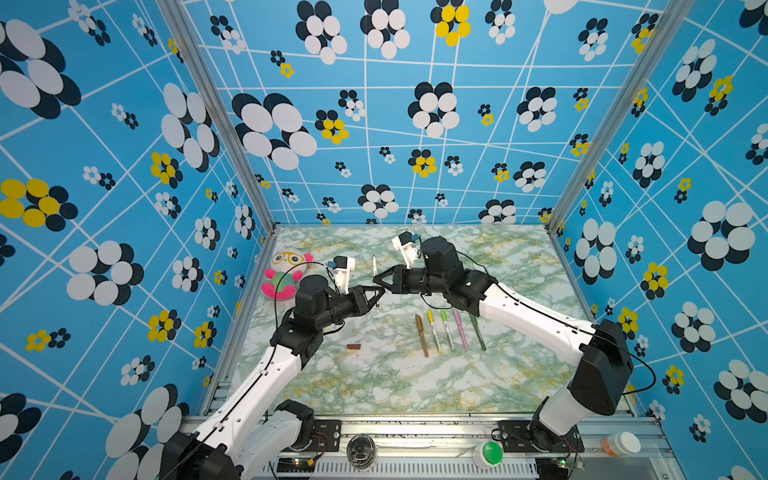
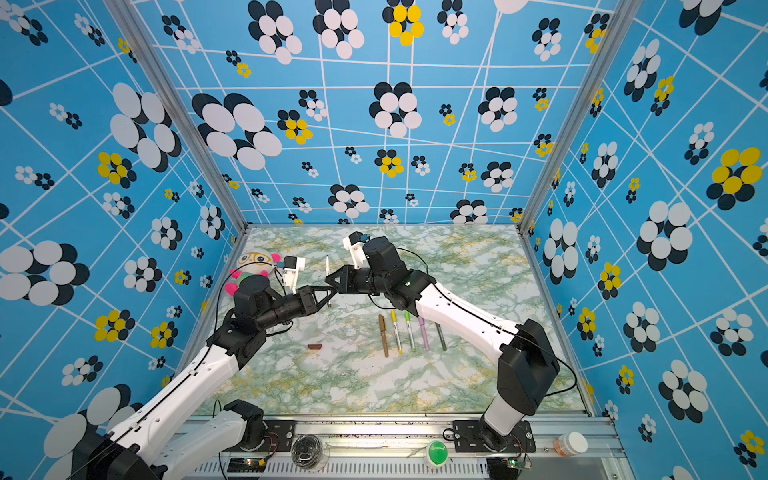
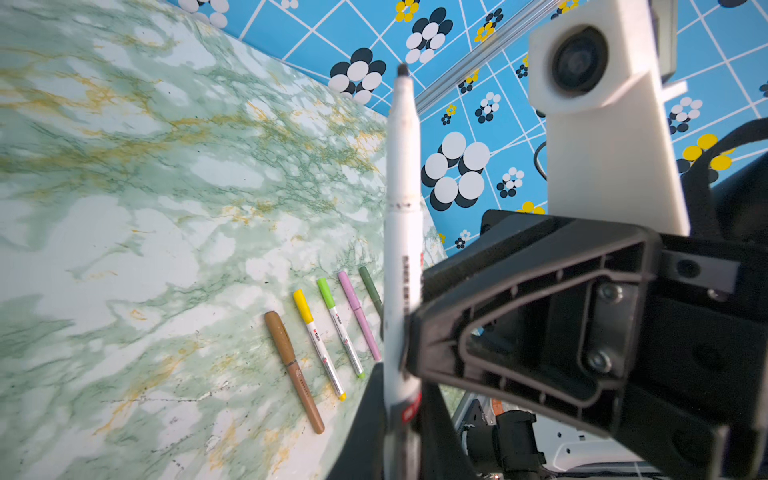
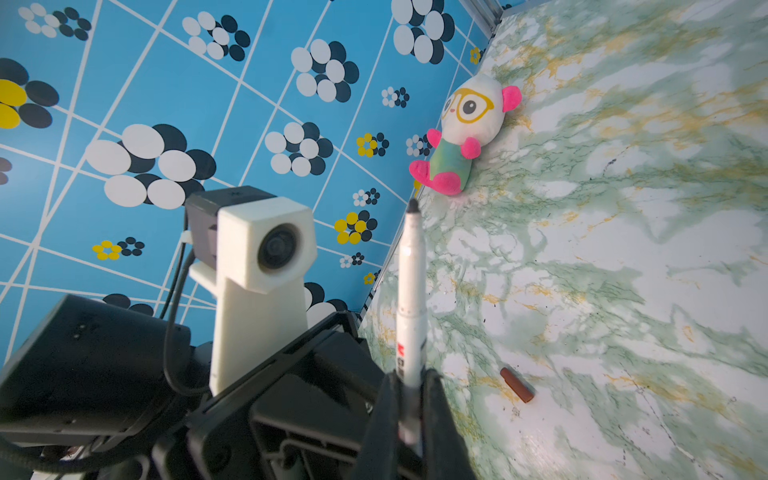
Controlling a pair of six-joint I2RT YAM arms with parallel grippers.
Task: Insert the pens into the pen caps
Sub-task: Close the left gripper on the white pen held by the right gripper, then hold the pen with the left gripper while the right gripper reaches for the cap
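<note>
Marble table (image 1: 415,386), left pincer (image 1: 379,293) and right pincer (image 1: 375,281) clamping white pen (image 1: 374,266)

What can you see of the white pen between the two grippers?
The white pen is thin, with a smooth, plastic-looking white barrel, black print, a red mark low on the barrel and a bare dark tip; no cap is on it. It stands roughly upright, tip up, and appears clear of the table. Both grippers are shut on its lower half: the left gripper nearer the tail end, the right gripper just above it.
</note>
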